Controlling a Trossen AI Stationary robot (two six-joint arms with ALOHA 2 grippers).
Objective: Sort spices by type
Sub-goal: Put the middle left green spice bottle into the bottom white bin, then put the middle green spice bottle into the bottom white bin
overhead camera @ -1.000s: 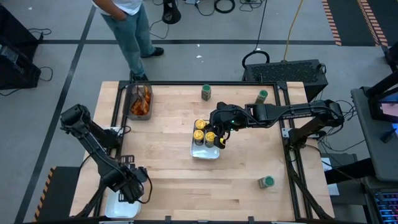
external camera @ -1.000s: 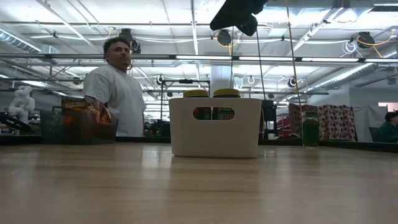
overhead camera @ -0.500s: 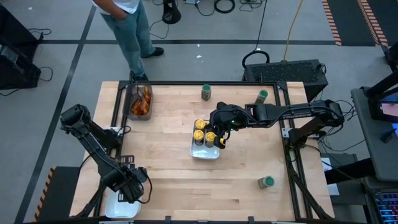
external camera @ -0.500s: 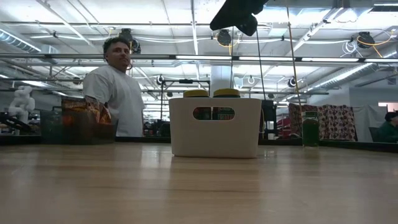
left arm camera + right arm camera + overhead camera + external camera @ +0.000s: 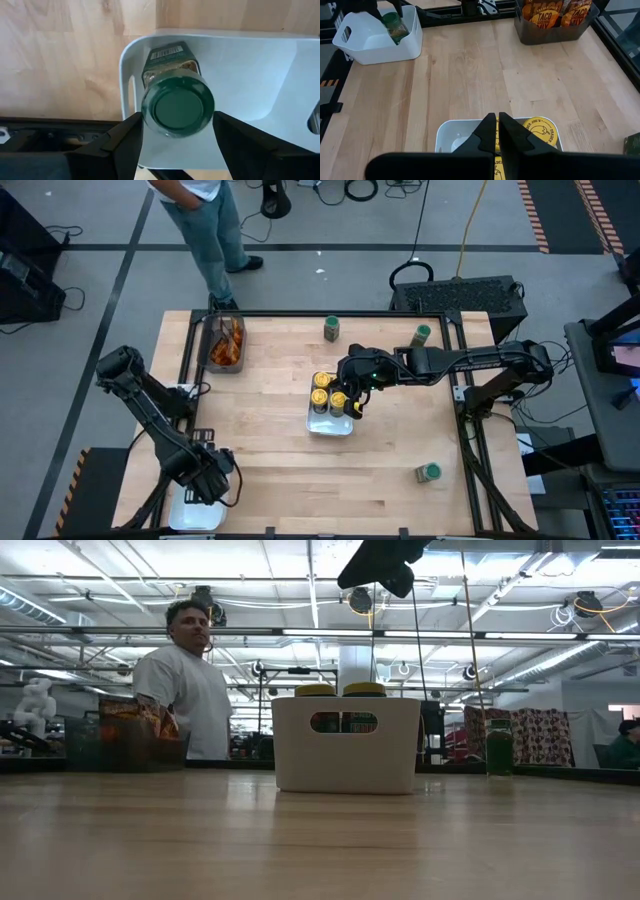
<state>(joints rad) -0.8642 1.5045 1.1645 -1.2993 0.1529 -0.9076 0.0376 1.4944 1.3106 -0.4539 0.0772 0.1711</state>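
Note:
My left gripper is at the near left corner, above a white tray, part open at a green-lidded spice jar. The right wrist view shows that jar tilted inside the tray. My right gripper hovers shut above the middle white tray, which holds yellow-lidded jars. Three more green-lidded jars stand on the table: two far and one near right. Orange packets sit in a dark bin. My left gripper has loosened its two fingers from the jar, one on each side of the jar just under the green lid. The fingers come from above, pointing down. The jar sits tilted inside the tray's corner; whether its base rests on the tray floor I cannot tell.
A person stands beyond the far edge, also in the low view. The dark bin is at the far left. Bare wood lies between the two trays and along the near edge.

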